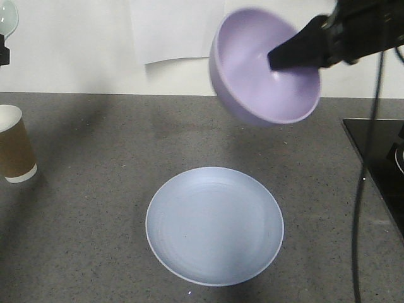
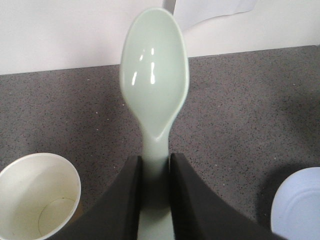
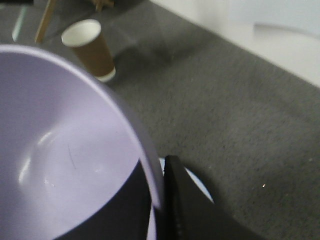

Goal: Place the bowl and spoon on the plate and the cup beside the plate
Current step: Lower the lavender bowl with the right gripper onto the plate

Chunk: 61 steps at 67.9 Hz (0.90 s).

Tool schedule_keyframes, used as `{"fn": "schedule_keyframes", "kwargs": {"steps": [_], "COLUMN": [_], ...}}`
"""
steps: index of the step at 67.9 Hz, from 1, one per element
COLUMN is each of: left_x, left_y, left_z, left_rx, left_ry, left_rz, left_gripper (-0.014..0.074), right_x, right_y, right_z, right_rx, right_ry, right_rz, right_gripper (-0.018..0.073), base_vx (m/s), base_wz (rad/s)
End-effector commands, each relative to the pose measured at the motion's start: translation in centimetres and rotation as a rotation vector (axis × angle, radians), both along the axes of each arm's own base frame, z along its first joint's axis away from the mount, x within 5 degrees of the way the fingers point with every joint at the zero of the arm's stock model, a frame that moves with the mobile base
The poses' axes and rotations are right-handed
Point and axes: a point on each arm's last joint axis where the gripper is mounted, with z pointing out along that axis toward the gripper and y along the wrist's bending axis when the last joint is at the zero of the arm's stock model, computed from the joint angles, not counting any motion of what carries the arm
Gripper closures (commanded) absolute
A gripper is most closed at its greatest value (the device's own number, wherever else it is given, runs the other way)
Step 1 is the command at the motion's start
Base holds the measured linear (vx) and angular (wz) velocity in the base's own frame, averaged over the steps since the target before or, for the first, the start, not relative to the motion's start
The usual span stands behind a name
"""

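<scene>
1. Front view: my right pincer [image 1: 275, 62] is clenched on the rim of the round, deep lavender-purple plastic bowl [image 1: 252, 85]. It holds the bowl tilted in the air above the round, pale blue-lavender shallow plate [image 1: 214, 227] on the grey speckled counter [image 1: 95, 189]. The brown paper cup [image 1: 16, 148] stands well left of the plate.
2. Left wrist view: my left pincer [image 2: 155, 167] grasps the handle of the small pale mint-green plastic spoon [image 2: 155, 65], raised over the counter.
3. Right wrist view: the bowl's wall sits between my right fingers, and the cup stands upright beyond.
</scene>
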Motion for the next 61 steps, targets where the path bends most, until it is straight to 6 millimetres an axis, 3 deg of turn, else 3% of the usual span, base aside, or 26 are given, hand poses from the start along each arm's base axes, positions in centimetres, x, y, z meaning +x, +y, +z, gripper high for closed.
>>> {"fn": "schedule_keyframes", "kwargs": {"steps": [1,16,29,45,61], "left_x": [-0.7,-0.7,-0.7,-0.7,-0.7], "left_y": [-0.1,-0.1,-0.1,-0.1,-0.1], "left_z": [2.0,2.0,2.0,2.0,2.0], "left_rx": [-0.028,-0.028,-0.028,-0.028,-0.027], "left_ry": [-0.107,-0.107,-0.106,-0.105,-0.105], "left_rz": [0.018,0.018,0.018,0.017,0.017], "left_gripper": [0.0603,0.0603,0.0603,0.0603,0.0603], "right_x": [0.0,1.5,2.3,3.0,2.8], "right_y": [2.0,6.6,8.6,9.1,9.9], "right_z": [-1.0,-6.1,-9.3,-11.3,-11.6], "right_rx": [-0.084,-0.251,-0.359,-0.381,-0.392], "right_ry": [0.064,0.170,0.234,0.291,0.294], "right_rz": [0.063,0.164,0.194,0.187,0.207], "right_gripper": [0.0562,0.0562,0.0562,0.0562,0.0562], "base_vx": [0.00,0.00,0.00,0.00,0.00], "base_wz": [0.00,0.00,0.00,0.00,0.00]}}
